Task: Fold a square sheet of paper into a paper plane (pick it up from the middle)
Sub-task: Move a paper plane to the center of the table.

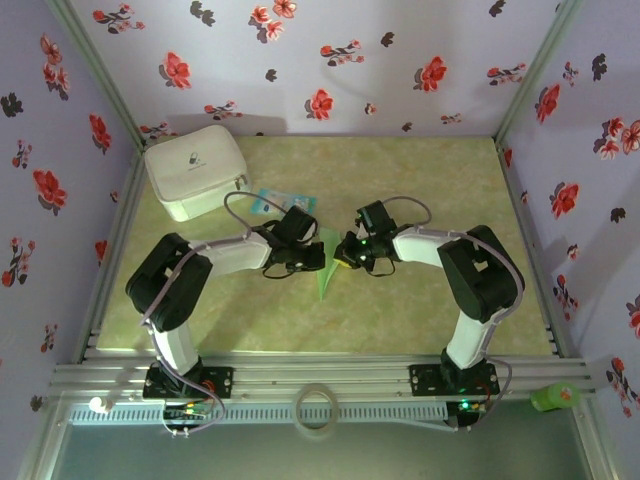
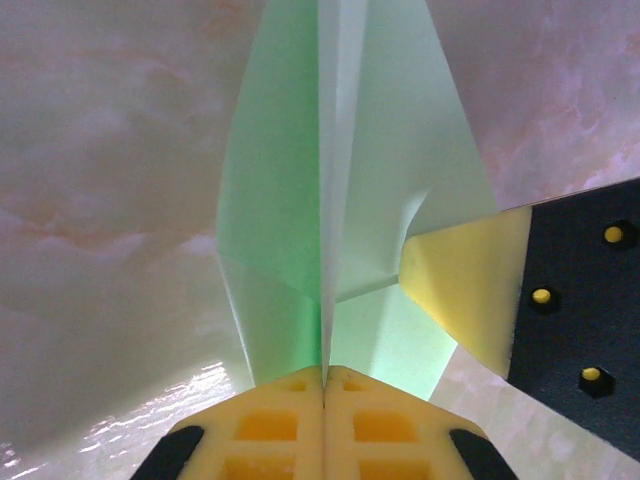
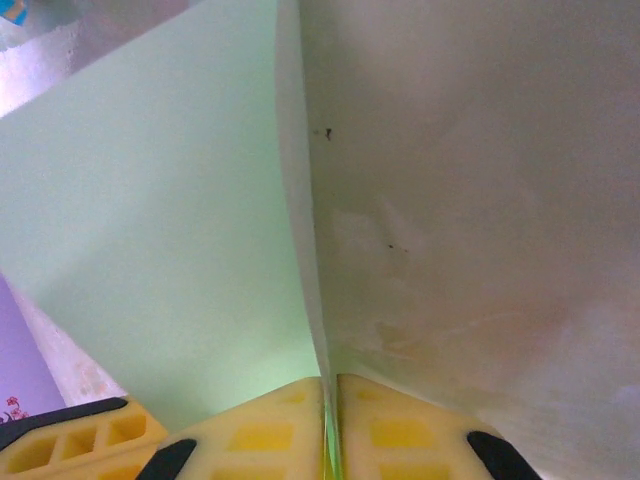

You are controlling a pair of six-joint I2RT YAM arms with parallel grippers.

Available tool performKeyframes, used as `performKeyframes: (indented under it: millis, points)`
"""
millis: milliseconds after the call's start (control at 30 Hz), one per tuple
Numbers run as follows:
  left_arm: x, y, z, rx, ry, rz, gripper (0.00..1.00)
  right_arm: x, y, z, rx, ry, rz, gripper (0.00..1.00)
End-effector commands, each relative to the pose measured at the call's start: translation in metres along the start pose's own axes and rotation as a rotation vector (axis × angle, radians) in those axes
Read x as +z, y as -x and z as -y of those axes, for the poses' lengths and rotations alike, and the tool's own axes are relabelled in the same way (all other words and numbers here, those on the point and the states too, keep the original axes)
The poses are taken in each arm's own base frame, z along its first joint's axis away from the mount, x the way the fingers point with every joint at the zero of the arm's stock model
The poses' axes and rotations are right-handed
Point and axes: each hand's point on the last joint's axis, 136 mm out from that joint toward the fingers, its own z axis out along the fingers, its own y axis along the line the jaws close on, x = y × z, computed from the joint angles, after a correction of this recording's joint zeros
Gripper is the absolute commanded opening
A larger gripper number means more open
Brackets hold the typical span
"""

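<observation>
The paper plane [image 1: 326, 277] is a slim pale green folded dart at the table's middle, its tip pointing toward the near edge. In the left wrist view its raised centre fold [image 2: 330, 180] runs straight into my left gripper [image 2: 325, 375], whose yellow jaws are pressed shut on it. A pad of the right gripper's fingers [image 2: 465, 290] touches the paper's right wing. In the right wrist view my right gripper [image 3: 328, 385] is shut on a thin green edge of the paper [image 3: 170, 220]. From above, the left gripper [image 1: 316, 256] and the right gripper [image 1: 346, 255] meet over the plane's far end.
A white zipped pouch [image 1: 195, 170] stands at the back left, with a small blue-and-white packet [image 1: 272, 201] beside it. A tape ring [image 1: 318, 408] and a green object [image 1: 553, 397] lie on the near rail. Flowered walls close in three sides.
</observation>
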Motion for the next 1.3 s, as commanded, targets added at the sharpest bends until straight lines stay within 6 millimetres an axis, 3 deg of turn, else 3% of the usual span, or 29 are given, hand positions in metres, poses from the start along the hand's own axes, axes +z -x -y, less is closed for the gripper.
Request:
performKeyframes:
  millis: [0, 1267]
  points:
    - [0.002, -0.002, 0.005, 0.025, -0.002, -0.028, 0.08, 0.000, -0.001, -0.002, -0.010, 0.007, 0.001, 0.10]
    - [0.018, -0.013, 0.011, 0.004, -0.055, -0.099, 0.15, 0.007, -0.004, 0.007, 0.016, 0.009, -0.011, 0.05]
